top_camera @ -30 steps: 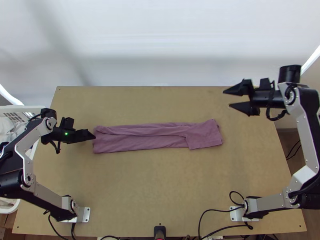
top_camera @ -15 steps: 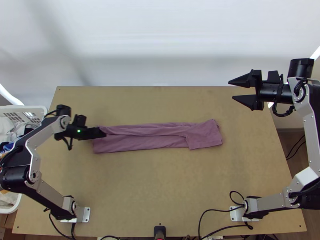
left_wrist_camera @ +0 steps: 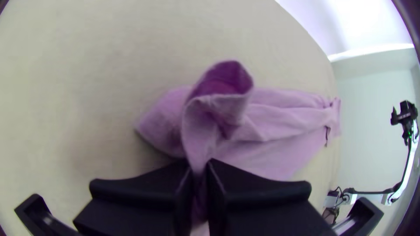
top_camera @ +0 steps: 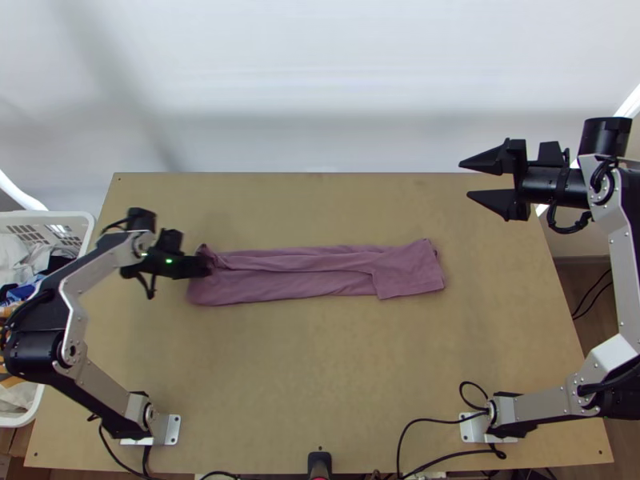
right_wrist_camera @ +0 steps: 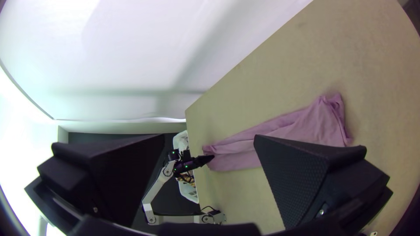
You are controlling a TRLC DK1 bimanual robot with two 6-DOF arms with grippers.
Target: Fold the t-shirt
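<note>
I had the left wide-fingered black gripper (left_wrist_camera: 201,164) clamped on one end of the mauve cloth t-shirt (top_camera: 280,284), a long folded strip; I judged the next fold needed that end carried inward. The right gripper (top_camera: 464,179), fingers apart, hung well off it, and wooden surface (top_camera: 320,360) stretched nearside

T-shirt (top_camera: 296,286) on table (top_camera: 320,368), basket (top_camera: 56,216) left — apparently alongside
</note>
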